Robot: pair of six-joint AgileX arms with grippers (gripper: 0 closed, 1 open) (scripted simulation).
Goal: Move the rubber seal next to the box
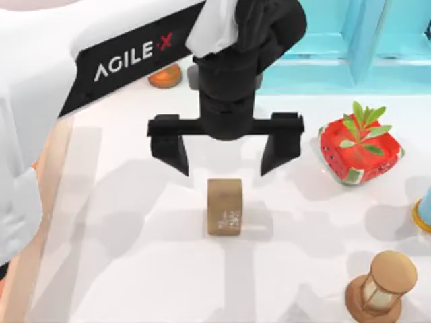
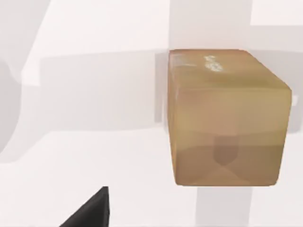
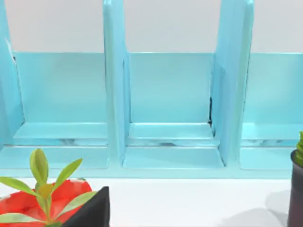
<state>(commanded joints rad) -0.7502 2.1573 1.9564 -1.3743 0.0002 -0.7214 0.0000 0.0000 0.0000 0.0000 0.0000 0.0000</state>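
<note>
— Where's the seal?

— The seal (image 1: 224, 206) lies on the white table (image 1: 135, 269), about the middle, long way running up and down in the top view, with the faint white marks on its upper face toward the near end. Nothing touches it. The left wrist view shows the same tan block (image 2: 227, 118) alone on the bare surface.

— And the gripper?

— The left gripper (image 1: 225, 156) hangs just beyond the seal's far end, fingers spread wide, one on either side and both clear of it. It's open, holding nothing.

— What else is around?

— To the right, well apart, a red pot (image 1: 360, 153) with a green sprig. Nearer the right front corner, a wooden hourglass (image 1: 382, 284). Along the back stands a turquoise shelf (image 1: 363, 40), and something orange (image 1: 166, 75) peeks out behind the arm.

— The right arm?

— Its wrist camera faces the shelf (image 3: 170, 109), with the pot (image 3: 42, 198) close by. I can't tell whether its fingers are apart or together.
</note>
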